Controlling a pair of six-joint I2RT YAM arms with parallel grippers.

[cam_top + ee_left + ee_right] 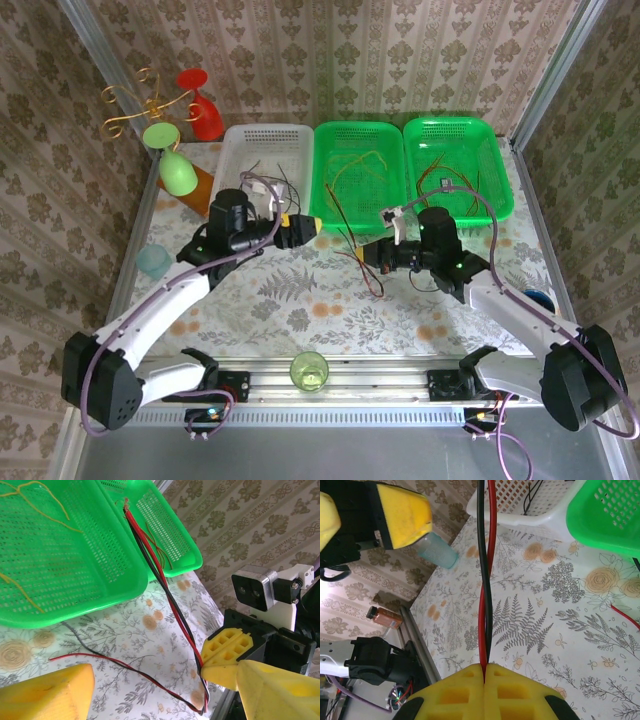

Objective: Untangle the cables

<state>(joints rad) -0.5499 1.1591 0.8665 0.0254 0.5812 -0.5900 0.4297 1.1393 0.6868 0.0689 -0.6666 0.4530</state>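
Note:
A twisted red and black cable [376, 285] runs from a free end above the middle green basket [330, 205] to my right gripper [362, 257], then loops on the table. In the right wrist view the right gripper [484, 669] is shut on this cable [485, 580], which rises straight up between its pads. My left gripper [308, 227] hovers just left of it, open, with nothing between its fingers. From the left wrist, the left gripper [160, 690] faces the taut cable [167, 592] and the right gripper's pads [227, 650]. Thin yellow wires [30, 490] lie in the green basket [75, 570].
A white basket [265, 160] with dark wires stands at the back left, and a second green basket [457, 160] with wires at the back right. A green cup [309, 370] sits at the front edge, a teal cup [153, 262] at the left, and glasses [178, 165] lie at the back left.

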